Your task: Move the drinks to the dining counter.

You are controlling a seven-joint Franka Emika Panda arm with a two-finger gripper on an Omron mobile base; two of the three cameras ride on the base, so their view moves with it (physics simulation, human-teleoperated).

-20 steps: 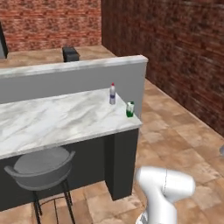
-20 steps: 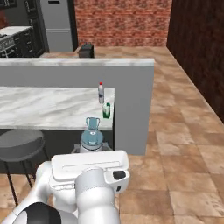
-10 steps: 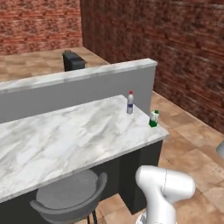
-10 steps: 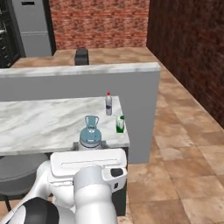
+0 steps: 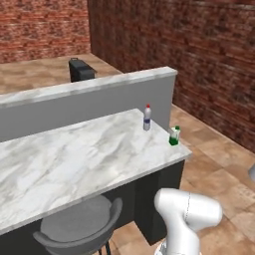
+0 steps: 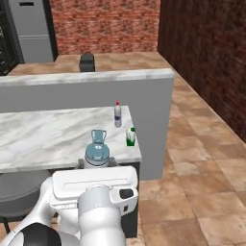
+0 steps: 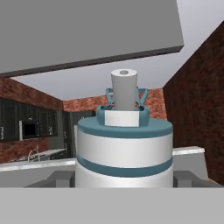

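Two drinks already stand on the dining counter [image 5: 74, 154], the long white marble slab with grey veins that runs below a higher grey ledge [image 5: 89, 102]. A grey round stool [image 5: 74, 226] sits tucked under the counter's front edge. A dark toaster [image 5: 80, 69] sits beyond the ledge. The tall grey metal bottle [image 7: 124, 144] with its light-blue cap is gripped between the gripper [image 6: 98, 166] fingers, held upright just off the counter's near edge. The clear bottle with red cap [image 5: 147, 117] stands near the counter's far right corner, and the green-and-white carton [image 5: 174, 135] stands at its right end, near that bottle.
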